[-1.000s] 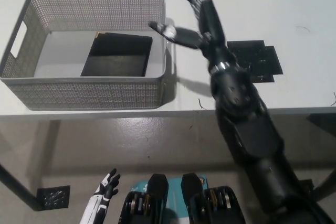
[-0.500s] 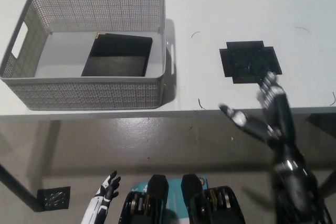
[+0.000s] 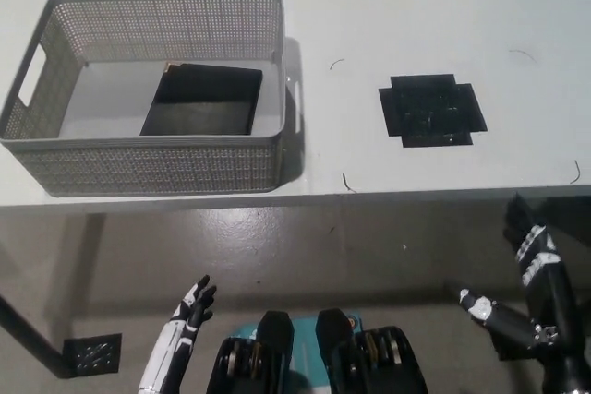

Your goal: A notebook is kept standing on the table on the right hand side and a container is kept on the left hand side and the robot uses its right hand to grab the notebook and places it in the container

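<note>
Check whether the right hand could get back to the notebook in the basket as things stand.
Probably yes. The right hand is open, holding nothing, below the table edge. The notebook lies flat in the open-topped basket, nothing over it, though the near wall needs clearing from above.

The near wall of the container (image 3: pixel 148 168) hid the front edge of the notebook (image 3: pixel 203 99) lying inside. The right hand (image 3: pixel 536 283) sat low at the corner, its arm cut off by the picture's edge. The left hand (image 3: pixel 185 325) ran off the bottom too. The dark patch (image 3: pixel 431 110) on the table (image 3: pixel 416 6) was too indistinct to name.
</note>
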Robot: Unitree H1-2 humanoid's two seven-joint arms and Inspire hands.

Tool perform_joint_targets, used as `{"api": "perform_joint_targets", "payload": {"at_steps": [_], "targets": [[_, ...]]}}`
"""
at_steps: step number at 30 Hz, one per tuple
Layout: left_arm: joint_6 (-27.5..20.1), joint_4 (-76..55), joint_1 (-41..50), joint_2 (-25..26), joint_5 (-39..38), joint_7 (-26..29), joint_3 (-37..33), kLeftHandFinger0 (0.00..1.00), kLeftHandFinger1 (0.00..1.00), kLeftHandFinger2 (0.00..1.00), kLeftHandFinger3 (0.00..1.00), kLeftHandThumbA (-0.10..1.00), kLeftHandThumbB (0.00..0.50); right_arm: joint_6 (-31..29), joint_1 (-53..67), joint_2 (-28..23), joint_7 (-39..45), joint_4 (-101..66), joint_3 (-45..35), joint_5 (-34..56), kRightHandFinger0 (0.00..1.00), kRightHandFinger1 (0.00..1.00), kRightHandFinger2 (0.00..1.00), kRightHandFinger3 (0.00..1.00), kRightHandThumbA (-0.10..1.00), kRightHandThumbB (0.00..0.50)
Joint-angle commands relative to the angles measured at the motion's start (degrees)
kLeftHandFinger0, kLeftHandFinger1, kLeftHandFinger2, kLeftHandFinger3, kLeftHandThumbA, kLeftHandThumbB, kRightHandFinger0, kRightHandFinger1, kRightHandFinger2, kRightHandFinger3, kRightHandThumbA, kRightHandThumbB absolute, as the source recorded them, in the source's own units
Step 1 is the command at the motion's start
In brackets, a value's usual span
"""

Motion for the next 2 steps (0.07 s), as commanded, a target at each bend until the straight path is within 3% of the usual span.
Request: {"api": "perform_joint_targets", "payload": {"at_steps": [1, 2], "targets": [[-0.6, -1.3, -1.3, -0.1, 0.1, 0.2, 0.0, 1.00, 1.00, 1.00, 1.00, 1.00, 0.271, -1.5, -1.5, 0.0, 1.8, 3.9, 0.0, -0.8, 1.00, 1.00, 1.00, 1.00, 0.94, 0.187], [-0.6, -1.3, -1.3, -0.1, 0.1, 0.2, 0.0, 1.00, 1.00, 1.00, 1.00, 1.00, 0.271, -1.5, -1.5, 0.0, 1.8, 3.9, 0.0, -0.8, 1.00, 1.00, 1.00, 1.00, 0.94, 0.187]]}}
